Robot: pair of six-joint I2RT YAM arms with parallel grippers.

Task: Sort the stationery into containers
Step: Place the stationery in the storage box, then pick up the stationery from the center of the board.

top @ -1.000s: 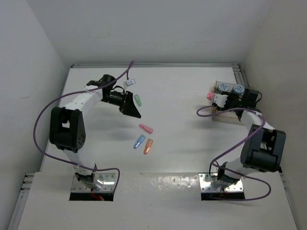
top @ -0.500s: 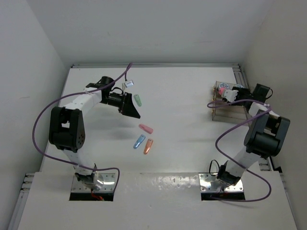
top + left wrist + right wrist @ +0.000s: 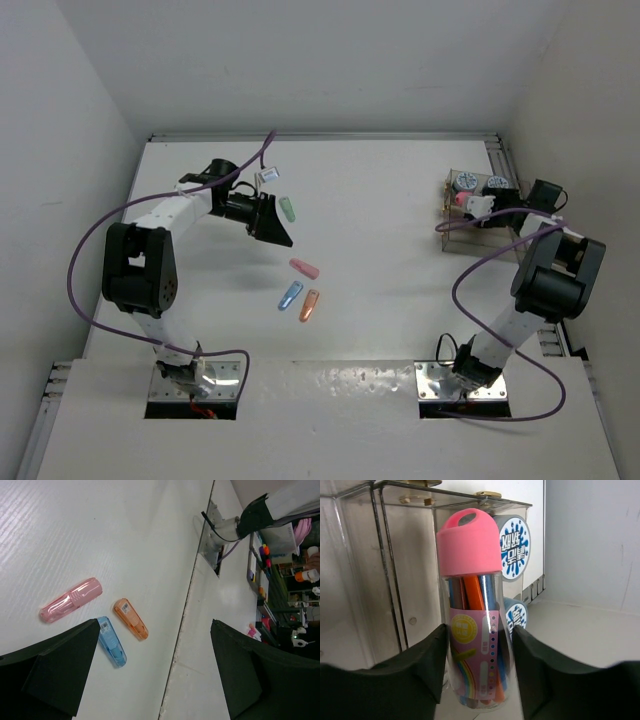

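Right end effector (image 3: pixel 478 676) grips the pink-capped tube (image 3: pixel 471 610), left end effector (image 3: pixel 150 675) gapes over the white table (image 3: pixel 400 285) between white walls (image 3: pixel 320 60).

My left gripper (image 3: pixel 268 218) stands just beside the green capsule (image 3: pixel 287 209); my right gripper (image 3: pixel 469 202) holds a pink-capped tube (image 3: pixel 460 198) at the clear box (image 3: pixel 450 216), near two blue-white rolls (image 3: pixel 465 182).
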